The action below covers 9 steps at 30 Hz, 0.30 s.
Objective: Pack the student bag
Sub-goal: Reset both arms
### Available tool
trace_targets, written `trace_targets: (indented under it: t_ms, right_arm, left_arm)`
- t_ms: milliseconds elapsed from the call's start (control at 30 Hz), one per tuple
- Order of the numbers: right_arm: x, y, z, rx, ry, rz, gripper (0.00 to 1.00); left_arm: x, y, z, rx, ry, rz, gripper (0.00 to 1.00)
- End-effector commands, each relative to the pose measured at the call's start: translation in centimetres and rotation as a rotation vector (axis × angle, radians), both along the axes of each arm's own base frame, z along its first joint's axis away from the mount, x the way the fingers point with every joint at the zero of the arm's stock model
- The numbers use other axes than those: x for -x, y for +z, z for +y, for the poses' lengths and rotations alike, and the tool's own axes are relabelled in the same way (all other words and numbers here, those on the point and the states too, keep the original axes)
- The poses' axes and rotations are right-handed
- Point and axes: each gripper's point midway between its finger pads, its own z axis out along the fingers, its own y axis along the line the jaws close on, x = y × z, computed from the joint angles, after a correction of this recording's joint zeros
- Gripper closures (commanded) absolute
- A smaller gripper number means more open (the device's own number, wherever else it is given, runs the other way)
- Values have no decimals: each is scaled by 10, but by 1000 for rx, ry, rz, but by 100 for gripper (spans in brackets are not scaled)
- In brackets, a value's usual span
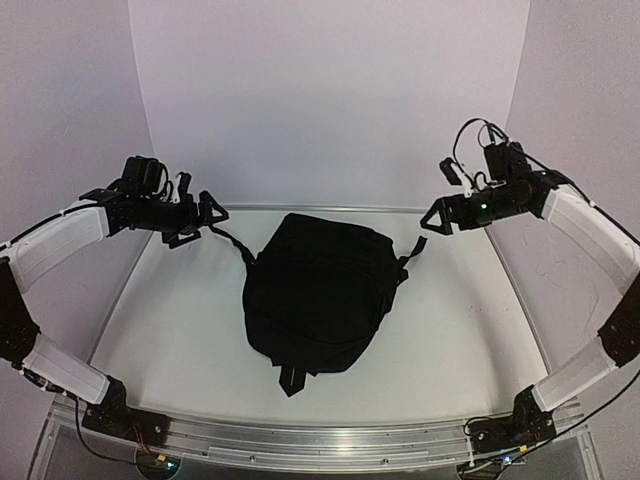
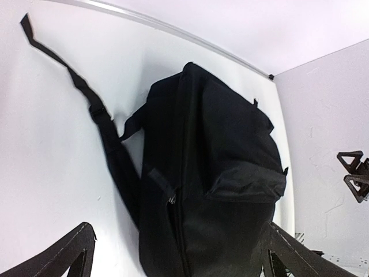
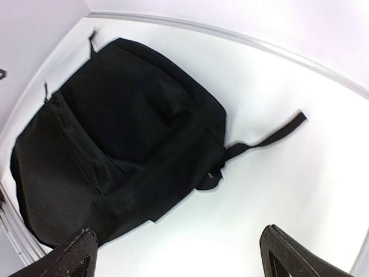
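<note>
Fingers (image 2: 69,254) of my left end effector (image 2: 181,254) stand wide apart at the bottom of its wrist view with nothing between them, and my right end effector (image 3: 184,254) is spread the same way and equally empty. Both hang raised at the far corners of the table (image 1: 450,330), pointing inward. The student bag (image 1: 320,290) lies flat between them at the middle of the table, below and to the right of my left side, below and to the left of my right. Its long axis runs roughly from the far edge toward my bases. Neither arm looks clearly nearer, though the left strap (image 2: 86,98) trails out toward my left end effector while the right strap (image 3: 277,131) lies shorter on the other side. A zip (image 2: 171,199) runs along one seam, but black on black I cannot tell whether it is closed, nor what is inside, and the bag's near end is cut off in the left wrist view
</note>
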Motion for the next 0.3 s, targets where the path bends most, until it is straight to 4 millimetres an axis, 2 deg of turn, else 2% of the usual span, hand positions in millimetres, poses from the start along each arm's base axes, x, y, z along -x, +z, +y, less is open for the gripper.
trace_targets:
  t_ms: [0, 133, 267]
  right_arm:
    - [30, -24, -34, 105, -61, 6, 2]
    - [43, -36, -42, 117, -70, 9, 2]
    - [43, -33, -39, 92, -72, 11, 2]
  left_arm:
    - [27, -8, 19, -98, 17, 15, 0]
    - [34, -29, 31, -154, 54, 35, 0]
    - [34, -28, 38, -162, 92, 25, 0]
